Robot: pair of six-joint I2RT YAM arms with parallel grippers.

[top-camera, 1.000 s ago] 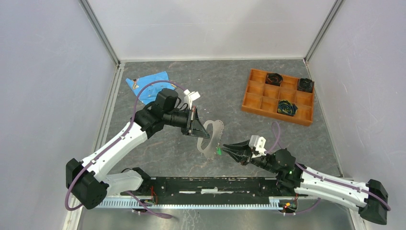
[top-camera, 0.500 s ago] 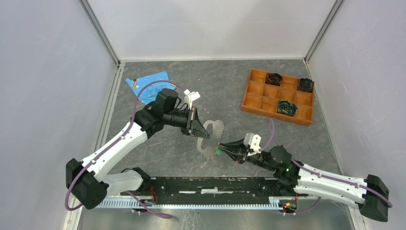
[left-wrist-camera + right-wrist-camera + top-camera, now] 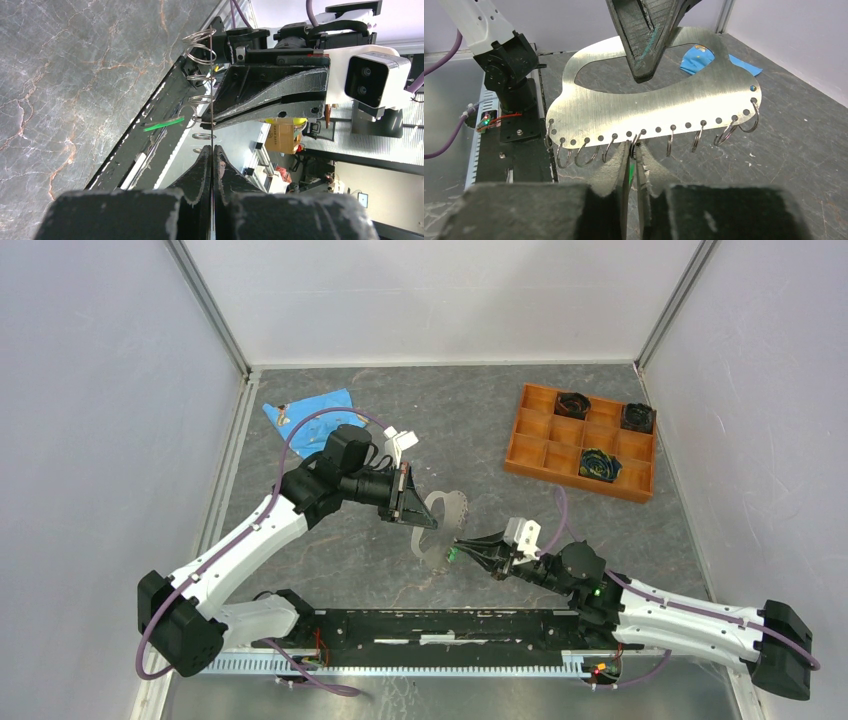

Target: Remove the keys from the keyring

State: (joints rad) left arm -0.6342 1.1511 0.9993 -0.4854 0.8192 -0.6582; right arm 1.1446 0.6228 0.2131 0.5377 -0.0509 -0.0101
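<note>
- The right pincer [image 3: 465,547] reaches in from the near right. Its fingers are almost together, and they close on the wire loop by the green key [image 3: 630,172].
- The green key hangs at the bottom edge of the keyring [image 3: 649,107], near the middle of the row.
- The other keys [image 3: 696,140] look like small silver wire loops. They hang in a row from little holes along that same edge, some on each side of the right pincer's tips.
- The keyring is a flat, shiny metal plate with a big hole in it. It is held up over the grey desk [image 3: 500,410], between the two pincers.
- The left pincer [image 3: 412,508] comes in from the left. It is clamped tight on the keyring's top part, one finger on each flat side.
- Further back on the left, a blue cloth [image 3: 315,410] lies on the desk.
- Far back on the right sits an orange tray [image 3: 580,478]. Three of its boxes each hold a dark round thing [image 3: 573,405]. It is well apart from the keyring.
</note>
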